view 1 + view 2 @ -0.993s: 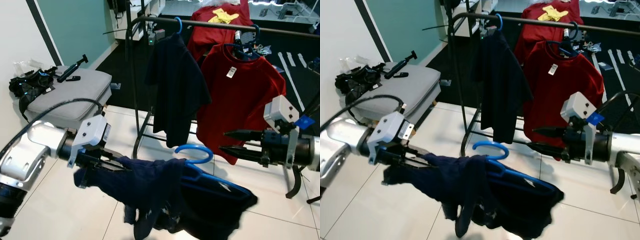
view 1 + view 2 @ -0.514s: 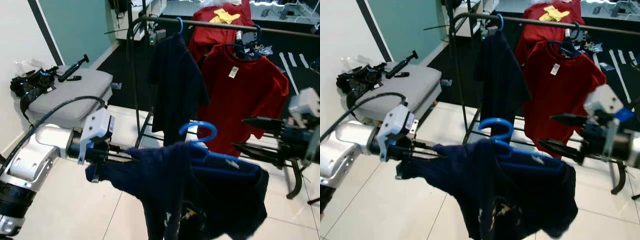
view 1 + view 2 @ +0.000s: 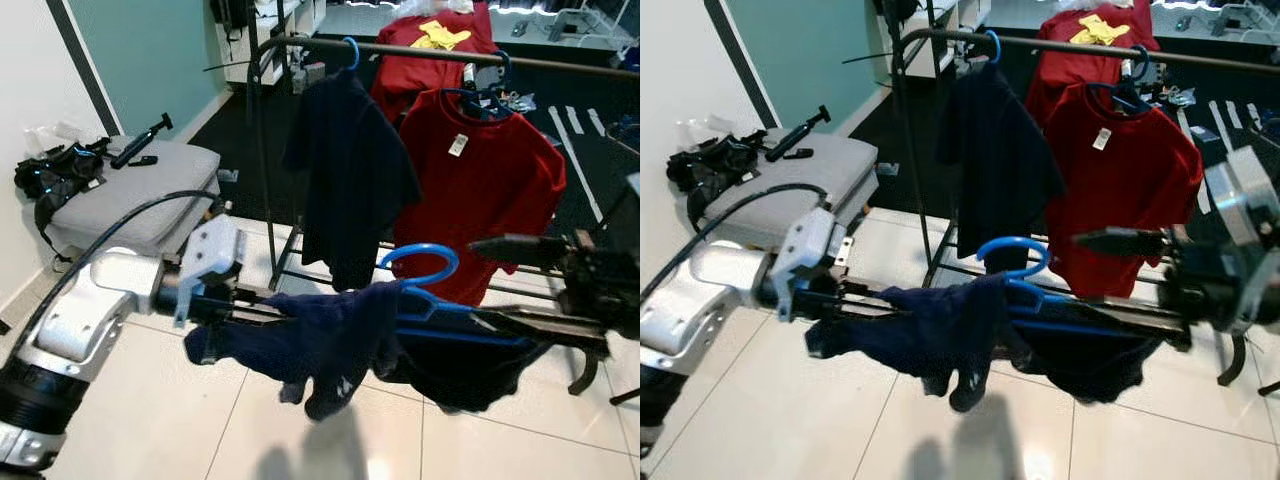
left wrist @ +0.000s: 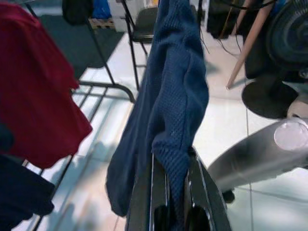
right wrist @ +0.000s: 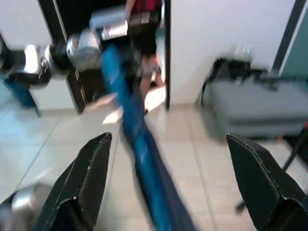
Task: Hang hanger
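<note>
Holding the blue hanger (image 3: 430, 290) level — hook up, rail (image 3: 420, 48) high in the upper frame.
Left hand (image 3: 255, 308) is clamped on the navy shirt (image 3: 330, 335); right hand (image 3: 520, 280) is spread apart around the bar.

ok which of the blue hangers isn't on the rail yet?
The blue hanger carrying the navy shirt, held between the left claw and right claw, below the rail. The other two hook the rail.
</note>
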{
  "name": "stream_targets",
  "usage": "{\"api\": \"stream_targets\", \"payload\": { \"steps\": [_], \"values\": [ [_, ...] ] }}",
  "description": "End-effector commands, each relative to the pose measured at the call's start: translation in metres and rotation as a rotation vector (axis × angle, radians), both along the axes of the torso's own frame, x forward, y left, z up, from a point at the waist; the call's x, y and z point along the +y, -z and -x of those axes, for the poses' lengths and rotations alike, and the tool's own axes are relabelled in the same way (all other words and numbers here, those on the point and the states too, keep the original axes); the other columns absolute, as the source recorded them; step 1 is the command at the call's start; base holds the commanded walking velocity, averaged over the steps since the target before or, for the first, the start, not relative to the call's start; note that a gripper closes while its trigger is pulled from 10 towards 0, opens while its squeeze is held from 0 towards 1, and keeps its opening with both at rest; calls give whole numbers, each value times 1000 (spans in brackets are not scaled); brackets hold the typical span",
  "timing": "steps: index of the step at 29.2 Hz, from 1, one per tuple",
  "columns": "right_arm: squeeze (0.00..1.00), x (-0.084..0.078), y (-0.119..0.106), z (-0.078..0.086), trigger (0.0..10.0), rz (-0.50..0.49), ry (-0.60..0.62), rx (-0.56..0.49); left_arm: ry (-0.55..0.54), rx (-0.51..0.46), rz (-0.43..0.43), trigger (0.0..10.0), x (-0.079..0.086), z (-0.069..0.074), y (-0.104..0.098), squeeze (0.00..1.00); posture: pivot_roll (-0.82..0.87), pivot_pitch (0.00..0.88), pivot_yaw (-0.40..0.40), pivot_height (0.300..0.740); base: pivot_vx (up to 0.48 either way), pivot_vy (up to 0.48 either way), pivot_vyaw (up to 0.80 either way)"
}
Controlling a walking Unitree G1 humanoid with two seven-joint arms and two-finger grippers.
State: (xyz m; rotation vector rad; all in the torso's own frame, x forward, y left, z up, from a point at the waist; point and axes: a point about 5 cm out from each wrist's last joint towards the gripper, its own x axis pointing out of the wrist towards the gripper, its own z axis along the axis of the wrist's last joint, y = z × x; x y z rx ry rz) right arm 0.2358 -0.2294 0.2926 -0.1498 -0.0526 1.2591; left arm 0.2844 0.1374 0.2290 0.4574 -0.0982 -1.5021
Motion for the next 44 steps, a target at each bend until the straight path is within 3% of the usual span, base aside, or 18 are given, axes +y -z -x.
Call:
{"api": "stream_targets", "payload": {
  "steps": [1,11,12,14,15,18,19,33,40,41,44],
  "values": [
    [0,7,2,-4,10000,1,8,-12,35,-20,-1,10000,-8,4,-4,0,-20,115,33,740,0,0,0],
    [0,29,5,-11,10000,-74,-64,4,68,-23,17,10000,-20,4,-5,0,-18,113,33,740,0,0,0],
    [0,31,5,-12,7294,-78,-70,4,73,-23,18,10000,-21,4,-5,0,-19,115,34,740,0,0,0],
    [0,31,5,-12,7294,-80,-71,3,75,-23,19,10000,-22,4,-5,0,-19,115,34,740,0,0,0],
    [0,32,5,-12,2902,-84,-74,5,79,-22,20,10000,-22,5,-5,0,-19,115,33,740,0,0,0],
    [0,32,5,-13,2902,-86,-77,6,81,-21,19,10000,-23,5,-5,0,-19,115,33,740,0,0,0],
    [0,33,4,-12,0,-95,-85,9,86,-19,17,10000,-23,6,-4,0,-18,117,33,740,0,0,0],
    [0,29,0,-9,0,-96,-91,10,79,-15,-10,10000,-22,3,0,0,-21,117,38,740,0,0,0],
    [0,27,0,-9,0,-95,-72,5,-18,33,44,10000,-10,-9,3,0,-17,114,37,740,0,0,0],
    [0,26,-1,-9,0,-94,-65,2,-25,63,71,10000,-8,-10,2,1000,-18,113,36,740,0,0,0],
    [0,23,-2,-9,0,-88,-53,-6,-32,102,116,10000,-4,-11,-1,1000,-20,111,36,740,0,0,0]
  ]
}}
